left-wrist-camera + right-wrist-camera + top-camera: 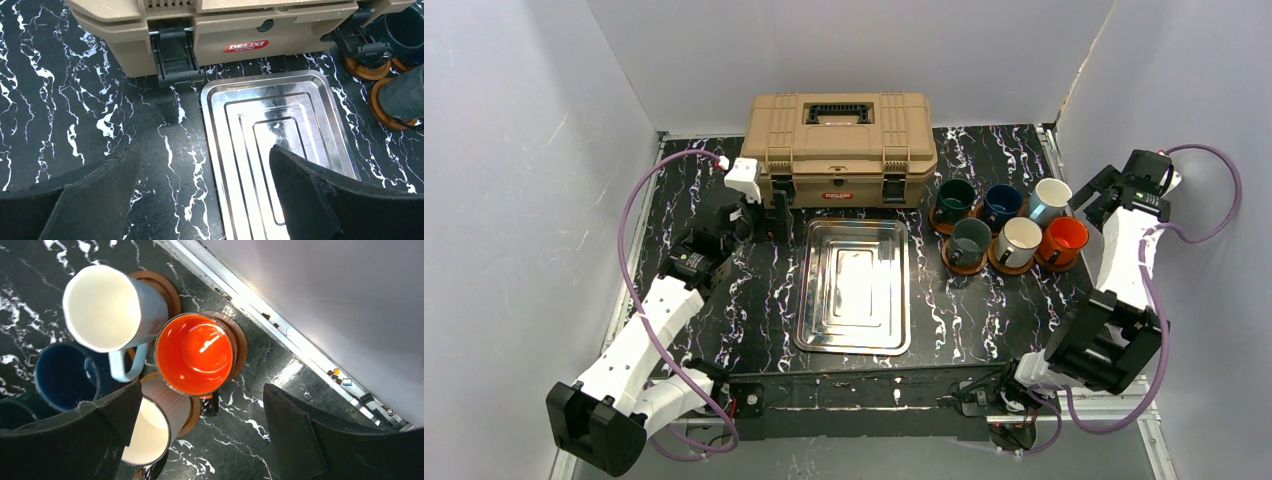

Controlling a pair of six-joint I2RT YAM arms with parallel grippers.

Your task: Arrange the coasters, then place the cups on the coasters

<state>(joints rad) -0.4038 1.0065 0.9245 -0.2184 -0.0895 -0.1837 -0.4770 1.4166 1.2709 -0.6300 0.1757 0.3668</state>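
Cups sit clustered on brown coasters; the orange cup lies just below the right pincer, jaws spread and empty. Left pincer, also spread, hangs well apart.

The toolbox stood at the back of the table; the tray lay just before it; right of the tray, the cups stood close together in two rows of three; coasters lay under several of them.
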